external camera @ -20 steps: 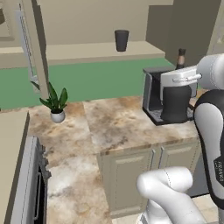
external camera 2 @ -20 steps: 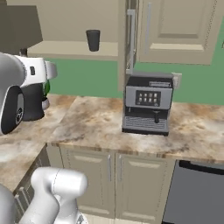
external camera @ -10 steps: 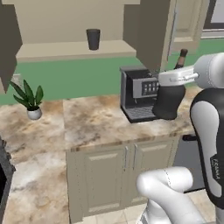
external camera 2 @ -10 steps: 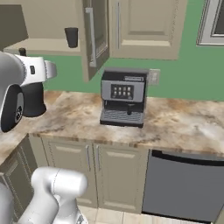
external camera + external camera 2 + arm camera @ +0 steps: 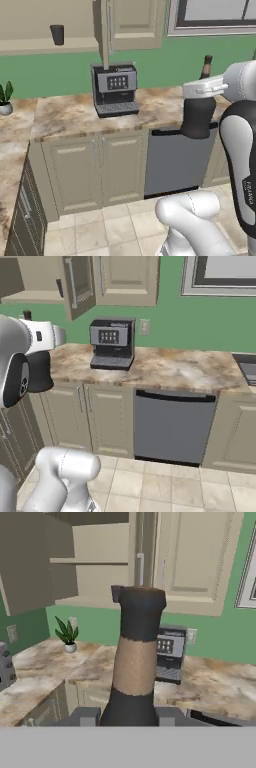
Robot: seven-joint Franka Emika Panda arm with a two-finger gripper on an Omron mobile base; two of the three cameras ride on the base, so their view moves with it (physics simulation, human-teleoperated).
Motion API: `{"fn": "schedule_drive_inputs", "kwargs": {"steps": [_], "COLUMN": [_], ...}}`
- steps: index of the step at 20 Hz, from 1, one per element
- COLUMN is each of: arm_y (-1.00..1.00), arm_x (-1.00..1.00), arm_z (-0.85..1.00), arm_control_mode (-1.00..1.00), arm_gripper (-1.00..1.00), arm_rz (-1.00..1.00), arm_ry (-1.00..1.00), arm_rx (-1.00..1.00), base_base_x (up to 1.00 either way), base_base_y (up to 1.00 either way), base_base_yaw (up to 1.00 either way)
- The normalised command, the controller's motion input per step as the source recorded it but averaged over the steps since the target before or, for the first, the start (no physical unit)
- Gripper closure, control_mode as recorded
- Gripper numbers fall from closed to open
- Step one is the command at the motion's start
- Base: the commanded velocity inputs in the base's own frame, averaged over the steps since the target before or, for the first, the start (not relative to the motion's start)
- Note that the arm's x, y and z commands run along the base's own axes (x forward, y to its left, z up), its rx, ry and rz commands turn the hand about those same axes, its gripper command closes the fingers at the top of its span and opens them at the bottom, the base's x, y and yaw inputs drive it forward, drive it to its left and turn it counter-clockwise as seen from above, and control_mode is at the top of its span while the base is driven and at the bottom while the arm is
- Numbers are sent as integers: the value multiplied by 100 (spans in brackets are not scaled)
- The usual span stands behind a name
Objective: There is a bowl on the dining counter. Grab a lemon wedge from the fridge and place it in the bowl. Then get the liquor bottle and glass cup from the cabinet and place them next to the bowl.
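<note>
Green wall and beige cabinetry face you, with a mottled marble bench (image 5: 75, 112) running beneath. Your end effector (image 5: 131, 714) is closed on the liquor bottle (image 5: 134, 667): in the hand view its dark body rises between the two finger tips, a tan label band sits around the neck, and a dark cap tops it. From the left base view you can see the bottle's neck (image 5: 206, 66) poking up behind the white wrist, and from the right base view just its top (image 5: 27, 315) above the arm.

Look up and left for the glass cup (image 5: 57, 35): it stands alone on the shelf of the open cabinet (image 5: 30, 46), close to the shelf's front edge. You cannot make out from here whether anything is in it. The cabinet door (image 5: 104, 32) hangs open edge-on, just above the coffee machine (image 5: 114, 89), which sits on the bench against the wall. In the right base view the same door (image 5: 77, 283) swings out toward you.

A small potted plant (image 5: 5, 99) stands at the far left of the bench. Below the bench edge, a grey dishwasher front (image 5: 172, 426) sits between panelled cupboard doors (image 5: 97, 167). A framed window (image 5: 220, 273) fills the upper right. Tiled floor (image 5: 165, 488) lies open in front of the cupboards.
</note>
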Motion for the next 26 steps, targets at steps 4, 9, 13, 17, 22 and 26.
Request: {"fn": "schedule_drive_inputs", "kwargs": {"steps": [4,9,13,17,22,26], "arm_y": [0,0,0,0,0,0], "arm_x": [0,0,0,0,0,0], "arm_z": [0,0,0,0,0,0], "arm_control_mode": [100,100,100,100,100,100], "arm_gripper": [100,100,100,100,100,100], "arm_rz": [0,0,0,0,0,0], "arm_ry": [0,0,0,0,0,0], "arm_rx": [0,0,0,0,0,0], "base_base_x": [-100,-100,-100,-100,-100,-100], "base_base_y": [-47,-38,-24,-12,-34,-56], "base_base_yaw": [-27,-43,-36,-29,-21,-13]}}
